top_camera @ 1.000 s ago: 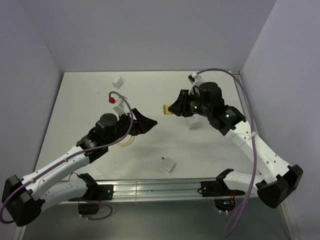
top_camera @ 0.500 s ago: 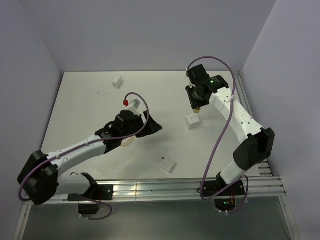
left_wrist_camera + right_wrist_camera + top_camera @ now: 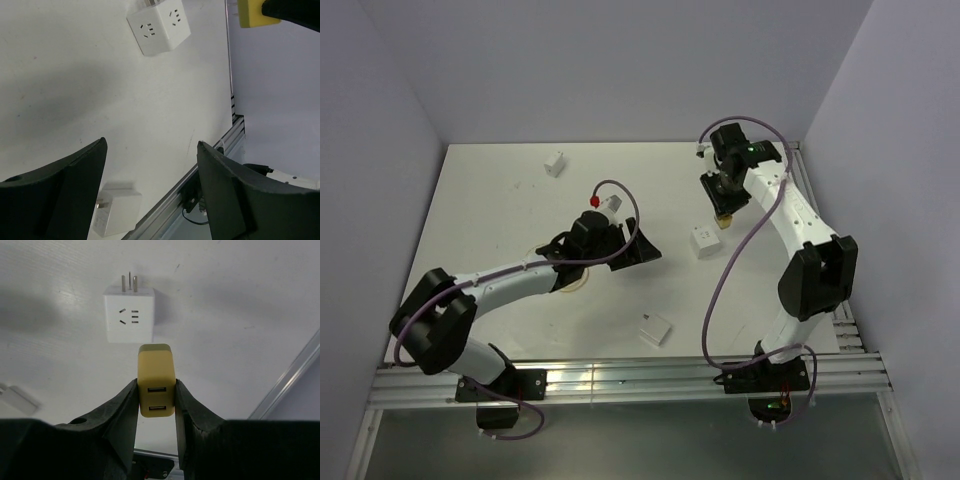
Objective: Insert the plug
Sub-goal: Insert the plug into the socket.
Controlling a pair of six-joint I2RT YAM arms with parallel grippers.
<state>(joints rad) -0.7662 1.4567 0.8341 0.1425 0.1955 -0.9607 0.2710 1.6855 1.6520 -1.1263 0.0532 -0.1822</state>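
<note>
Yellow plug [image 3: 157, 380] aloft, just beside white socket cube [image 3: 128, 318].

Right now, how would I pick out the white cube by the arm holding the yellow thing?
On the right half of the white table, find the right claw pinching a yellow plastic charger block. The white plastic cube lies on the table close by it. Unlike the flat white charger near the front edge and the small white block far left, it is cube-shaped with socket slots.
</note>
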